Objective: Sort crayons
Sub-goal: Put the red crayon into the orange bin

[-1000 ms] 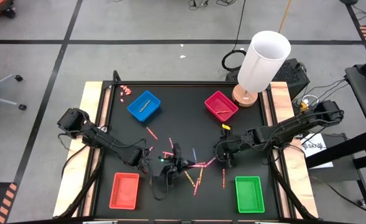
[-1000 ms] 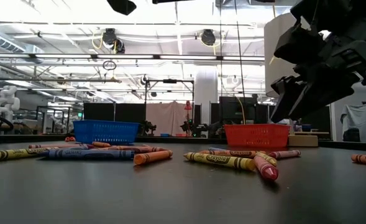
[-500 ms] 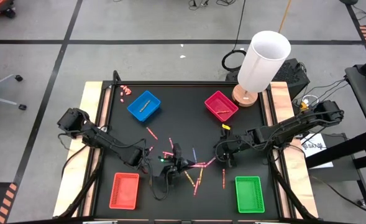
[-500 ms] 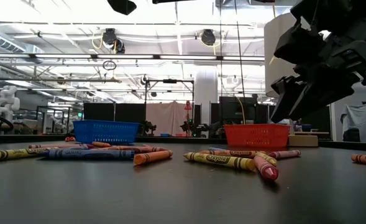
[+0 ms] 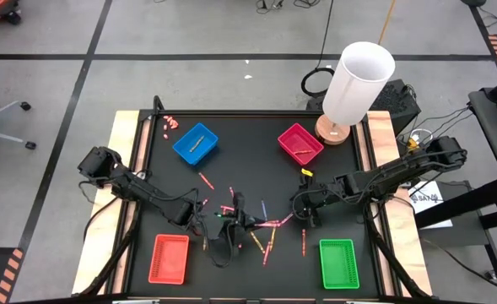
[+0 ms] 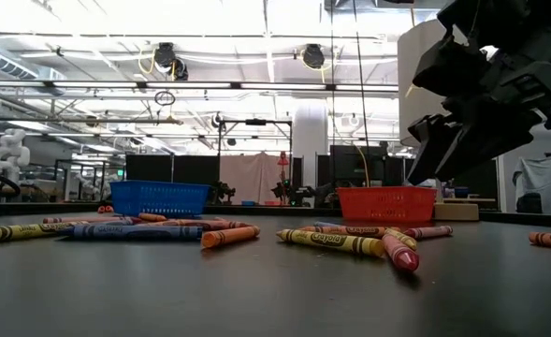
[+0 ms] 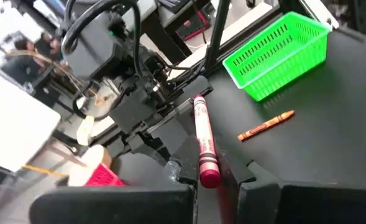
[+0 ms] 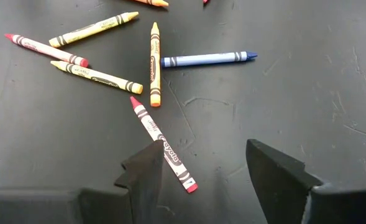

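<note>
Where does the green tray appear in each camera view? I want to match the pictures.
High view: the green tray sits at the lower right of the table.
Low view: not in it.
Left wrist view: the green tray is at the upper right.
Right wrist view: not in it.
Shared landmark: the white cylinder, which also stands at the low view's upper right.

Crayons [image 5: 269, 239] lie mid-table between four corner trays [image 5: 170, 258], lamp [image 5: 355, 84] behind.
</note>
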Available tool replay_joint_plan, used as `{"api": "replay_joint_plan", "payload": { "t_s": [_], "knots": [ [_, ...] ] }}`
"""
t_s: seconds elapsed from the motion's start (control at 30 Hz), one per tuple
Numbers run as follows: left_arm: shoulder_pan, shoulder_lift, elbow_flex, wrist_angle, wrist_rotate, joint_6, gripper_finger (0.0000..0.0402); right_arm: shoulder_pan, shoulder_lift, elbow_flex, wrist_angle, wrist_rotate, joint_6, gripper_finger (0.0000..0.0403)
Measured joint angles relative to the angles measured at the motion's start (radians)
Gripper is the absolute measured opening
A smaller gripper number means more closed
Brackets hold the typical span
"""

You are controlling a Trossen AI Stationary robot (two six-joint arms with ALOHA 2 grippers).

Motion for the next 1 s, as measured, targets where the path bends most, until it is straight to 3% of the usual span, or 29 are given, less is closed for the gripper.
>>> {"api": "replay_joint_plan", "payload": {
  "t_s": [0.3,0.67,0.8,1.0],
  "knots": [
    [0.000,0.000,0.000,-0.003,0.000,-0.300,0.0020,0.000,0.000,0.000,0.000,0.000,0.000,0.0212],
    [0.000,0.000,0.000,0.006,0.000,-0.356,0.0020,0.000,0.000,0.000,0.000,0.000,0.000,0.0212],
    [0.000,0.000,0.000,0.003,0.000,-0.534,0.0020,0.000,0.000,0.000,0.000,0.000,0.000,0.0212],
    [-0.012,-0.031,-0.002,-0.233,0.040,-0.770,0.0020,0.000,0.000,0.000,0.000,0.000,0.000,0.0212]
  ]
}}
